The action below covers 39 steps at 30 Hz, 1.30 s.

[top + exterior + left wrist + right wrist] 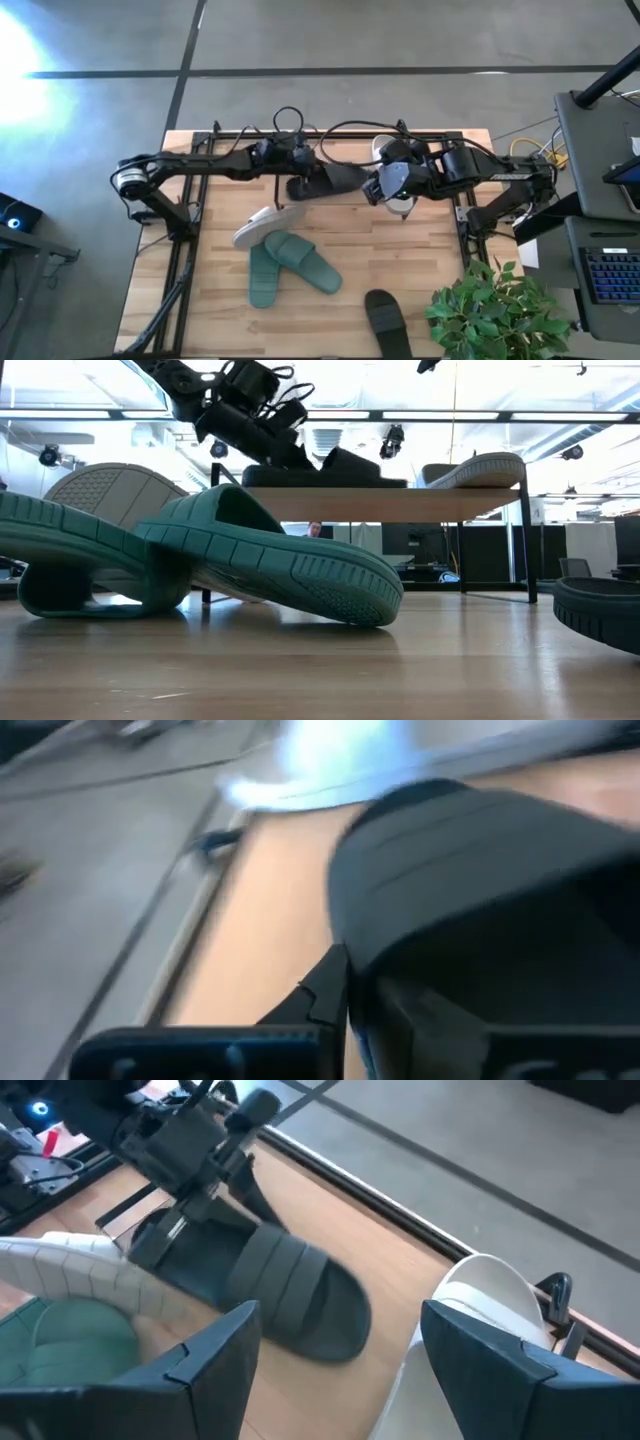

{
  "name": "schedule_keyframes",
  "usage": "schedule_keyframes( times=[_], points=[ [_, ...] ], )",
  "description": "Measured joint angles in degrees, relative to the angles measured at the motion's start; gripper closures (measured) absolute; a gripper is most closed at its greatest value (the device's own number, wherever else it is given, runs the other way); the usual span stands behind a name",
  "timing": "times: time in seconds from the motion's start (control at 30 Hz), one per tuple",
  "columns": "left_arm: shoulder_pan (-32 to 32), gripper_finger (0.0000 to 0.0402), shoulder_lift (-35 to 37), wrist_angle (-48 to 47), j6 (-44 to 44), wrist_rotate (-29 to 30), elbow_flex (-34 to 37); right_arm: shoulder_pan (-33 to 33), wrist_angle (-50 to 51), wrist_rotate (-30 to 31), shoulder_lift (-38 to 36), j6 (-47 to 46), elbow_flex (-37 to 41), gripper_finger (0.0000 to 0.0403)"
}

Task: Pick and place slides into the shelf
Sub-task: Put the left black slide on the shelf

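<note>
Left gripper point(297, 186): pinching black slide point(330, 181), centre frame, over shelf point(390, 503).
Right gripper point(372, 188): spread beside it.
Tip: lower level, release gently.

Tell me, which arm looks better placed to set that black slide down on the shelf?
The left. Its claw is already shut on the black slide over the shelf. The right claw hangs open beside it, near a white slide, holding nothing.

Matt rubbery teal slides point(250, 560) with ribbed soles lie on the smooth light-wood table point(420, 240).
</note>
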<state>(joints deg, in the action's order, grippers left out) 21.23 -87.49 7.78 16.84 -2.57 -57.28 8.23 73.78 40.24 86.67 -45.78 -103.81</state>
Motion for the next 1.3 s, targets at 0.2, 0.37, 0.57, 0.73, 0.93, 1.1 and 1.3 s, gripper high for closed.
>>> schedule_keyframes(
  times=[0.2, 0.37, 0.57, 0.73, 0.93, 1.1, 1.3],
  points=[
    [-1.8, 0.0399, 5.1, -8.84, -14.86, 23.12, -5.46, -0.73, 5.75, 10.97, 0.04, -12.01, 0.0, 0.0138],
    [-4.35, 0.04, 6.95, -21.46, -30.69, 32.63, -11.77, -2.92, 10.59, 12.94, 0.14, -17.66, 0.2, 0.0138],
    [-9.88, 0.0401, 6.92, -27.75, -45.33, 42.28, -13.24, -5.5, 10.59, 14.15, 0.2, -18.72, 1.92, 0.0142],
    [-15.11, 0.0401, 4.74, -32.89, -54.53, 53.07, -13.3, -7.82, 10.59, 14.41, 0.22, -19.75, 3.21, 0.0154],
    [-18.18, 0.0401, 1.38, -44.15, -71.11, 55.55, -13.3, -10.61, 10.55, 14.43, 0.22, -17.32, 3.76, 0.0171],
    [-18.96, 0.0401, -1.99, -52.2, -78.2, 57.06, -15.78, -13.08, 10.42, 14.13, 0.23, -13.24, 3.76, 0.0176],
    [-19.43, 0.0399, -4.81, -53.74, -79.37, 57.3, -18.17, -15.35, 7.45, 5.75, 0.2, 4.87, 4.29, 0.0177]
  ],
)
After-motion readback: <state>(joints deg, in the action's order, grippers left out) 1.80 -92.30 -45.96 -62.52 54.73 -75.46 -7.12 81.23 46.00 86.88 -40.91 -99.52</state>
